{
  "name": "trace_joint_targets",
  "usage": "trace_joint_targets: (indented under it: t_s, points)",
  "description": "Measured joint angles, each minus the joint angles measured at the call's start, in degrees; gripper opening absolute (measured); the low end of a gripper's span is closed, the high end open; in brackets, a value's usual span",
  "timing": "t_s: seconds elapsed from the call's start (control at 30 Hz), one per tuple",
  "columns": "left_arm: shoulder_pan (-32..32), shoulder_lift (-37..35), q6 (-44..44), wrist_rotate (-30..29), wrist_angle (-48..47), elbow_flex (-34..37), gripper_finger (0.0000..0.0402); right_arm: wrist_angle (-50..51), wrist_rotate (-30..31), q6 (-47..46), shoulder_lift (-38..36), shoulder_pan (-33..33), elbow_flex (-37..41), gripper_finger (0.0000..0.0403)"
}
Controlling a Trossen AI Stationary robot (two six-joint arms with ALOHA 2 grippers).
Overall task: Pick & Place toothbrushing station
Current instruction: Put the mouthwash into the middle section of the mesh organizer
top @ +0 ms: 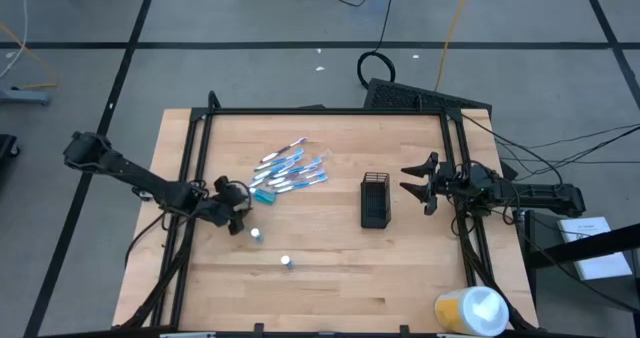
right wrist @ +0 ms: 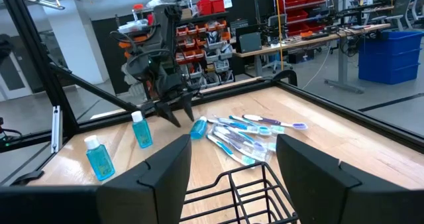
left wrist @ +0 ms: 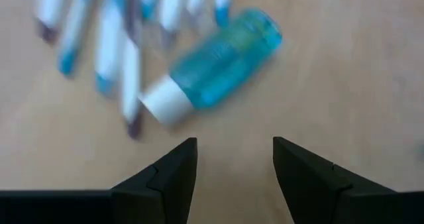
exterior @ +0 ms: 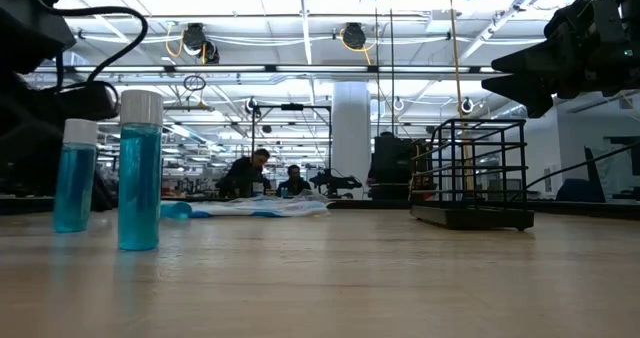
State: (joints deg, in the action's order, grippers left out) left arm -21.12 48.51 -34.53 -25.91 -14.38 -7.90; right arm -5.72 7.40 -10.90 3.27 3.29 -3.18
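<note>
The left hand (left wrist: 234, 177), fingers spread, hovered by the lying tube (left wrist: 215, 68); a nudge might roll it into the toothbrushes (top: 290, 171).

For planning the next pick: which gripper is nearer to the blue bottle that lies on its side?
Left. The left gripper hovers open right beside the lying bottle; the right gripper waits beyond the wire cup.
</note>
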Motion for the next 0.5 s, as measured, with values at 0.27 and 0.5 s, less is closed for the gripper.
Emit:
trace_joint_targets:
  t_s: [0.27,0.5]
  points:
    - [-2.92,-4.68,-11.27,22.65,-2.19,-0.11,0.0202,0.0,0.01,0.0,0.01,-0.01,0.0,0.0212]
    - [-10.15,-0.91,-11.22,12.75,1.28,-0.13,0.0202,-0.01,0.02,0.0,0.01,-0.02,0.0,0.0212]
